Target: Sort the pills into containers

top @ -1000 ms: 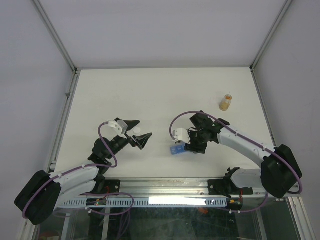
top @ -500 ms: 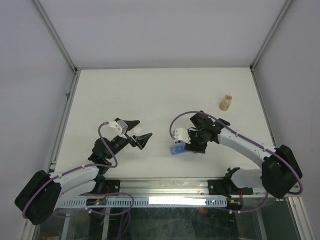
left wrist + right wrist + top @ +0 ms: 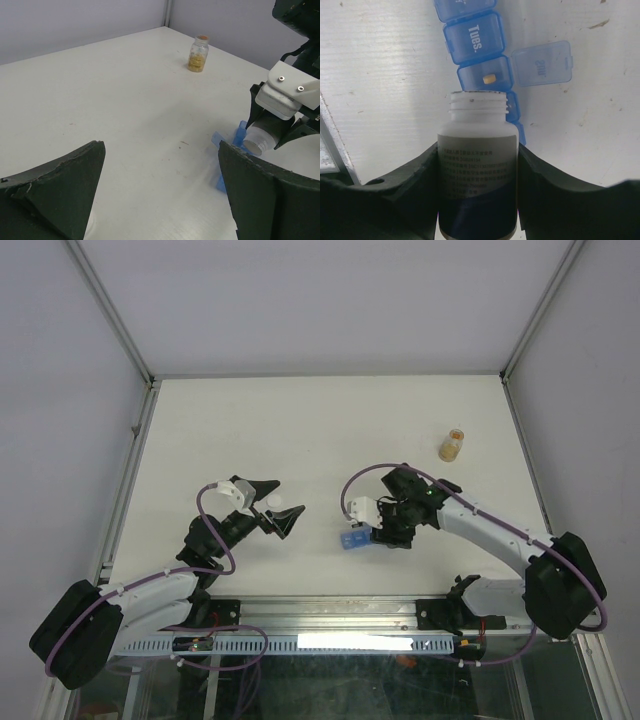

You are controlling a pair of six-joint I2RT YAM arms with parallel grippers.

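The blue pill-organiser strip (image 3: 475,37) lies on the white table, also in the top view (image 3: 350,540) and in the left wrist view (image 3: 226,150). One cell has its lid (image 3: 541,63) flipped open, and one small yellowish pill (image 3: 490,78) lies in that cell. The cell marked "Tues." is closed. My right gripper (image 3: 477,155) is shut on an uncapped white bottle (image 3: 477,165), tilted with its mouth just over the open cell. It also shows in the top view (image 3: 388,525). My left gripper (image 3: 280,505) is open and empty, left of the strip, well above the table (image 3: 160,150).
A small amber-tan jar (image 3: 452,445) stands upright at the far right, also in the left wrist view (image 3: 198,50). A small white round thing (image 3: 273,500) lies by my left gripper's fingers. Metal frame rails border the table.
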